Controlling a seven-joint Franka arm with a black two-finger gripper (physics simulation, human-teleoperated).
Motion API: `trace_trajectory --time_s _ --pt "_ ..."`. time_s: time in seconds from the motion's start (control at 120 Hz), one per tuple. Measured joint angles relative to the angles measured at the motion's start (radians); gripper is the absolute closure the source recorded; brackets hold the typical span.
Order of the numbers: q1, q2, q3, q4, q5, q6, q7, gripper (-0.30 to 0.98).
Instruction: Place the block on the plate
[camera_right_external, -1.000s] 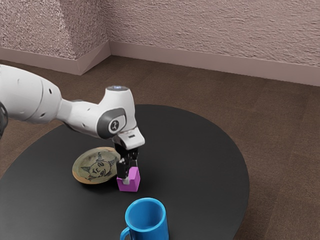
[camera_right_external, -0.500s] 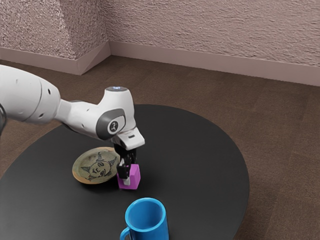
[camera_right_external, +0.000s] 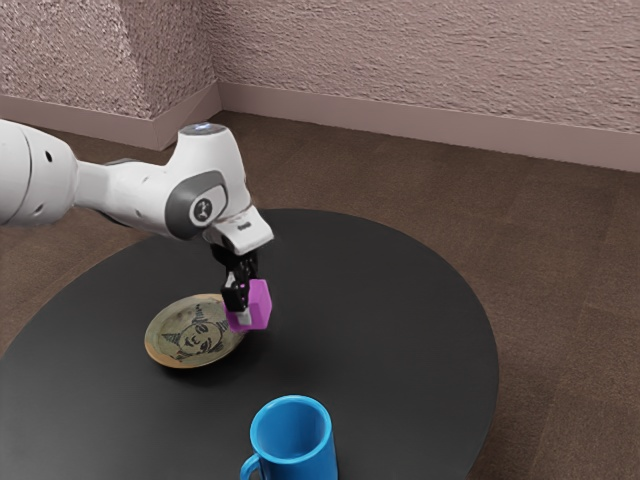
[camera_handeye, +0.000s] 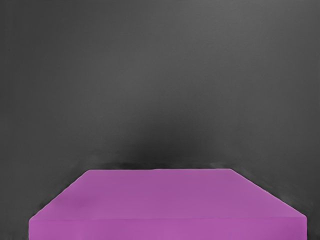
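Black and round, the table (camera_right_external: 400, 370) gave the job a dark, even ground. Just above it the magenta block (camera_right_external: 258, 304) hung in the air, clear of the surface, with a soft shadow (camera_handeye: 170, 142) beyond its edge in the wrist view. The gripper (camera_right_external: 240, 304) was closed on the block, clasping it by its sides, which left the underside free to meet the plate first. It was carried fairly low, presumably because the trip was short and needed only enough height to pass the rim.

From the block, the plate (camera_right_external: 190, 335) lay at about eight o'clock in the exterior view, very near, its drawn-on face turned up and bare, ready to receive the load. The pick looked done; what remained was a small shift towards eight o'clock, then a gentle lowering. Let down too soon, the block could have caught the rim and tipped.

Farther out, the blue mug (camera_right_external: 305, 457) stood upright between five and six o'clock from the block, off the likely path, so it could be left alone. The white arm (camera_right_external: 130, 193) reached in from ten o'clock, which kept its bulk away from the mug.
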Motion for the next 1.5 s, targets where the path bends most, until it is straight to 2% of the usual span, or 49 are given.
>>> trace_trajectory --time_s 0.408,1.117,1.308,1.5 --pt "0.011 -0.007 0.169 0.0 -0.009 -0.041 0.032 0.33" --pt "0.022 0.066 0.177 -0.01 -0.014 -0.028 0.077 0.33" --pt "0.021 0.074 0.178 -0.009 -0.015 -0.028 0.087 0.15" --pt "0.021 0.047 0.178 -0.002 -0.015 -0.03 0.096 0.06"
